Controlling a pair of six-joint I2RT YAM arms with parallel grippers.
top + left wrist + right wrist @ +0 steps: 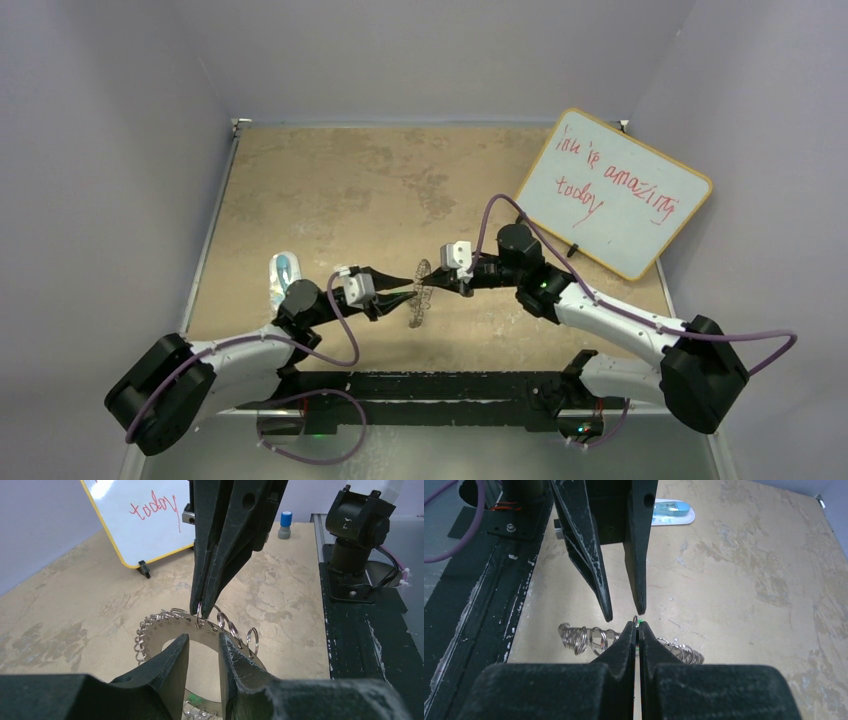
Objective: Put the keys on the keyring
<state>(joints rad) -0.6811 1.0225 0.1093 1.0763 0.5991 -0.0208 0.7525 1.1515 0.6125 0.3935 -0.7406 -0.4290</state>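
Observation:
The keyring (419,295) hangs tilted in the air above mid-table, a flat silvery ring (160,630) fringed with small loops (594,637). My right gripper (432,283) is shut on one small loop at the ring's upper rim (202,612), its fingertips pressed together (636,624). My left gripper (400,290) faces it, jaws open a finger's width (204,636), with its tips just short of the ring's band (624,614). A green key head (200,700) peeps through the ring's centre by its lower rim. The rest of the keys is hidden.
A yellow-framed whiteboard (615,195) leans at the back right. A clear bluish plastic object (284,275) lies left of the left arm. A blue-capped marker (285,525) stands by the black rail (440,385) at the near edge.

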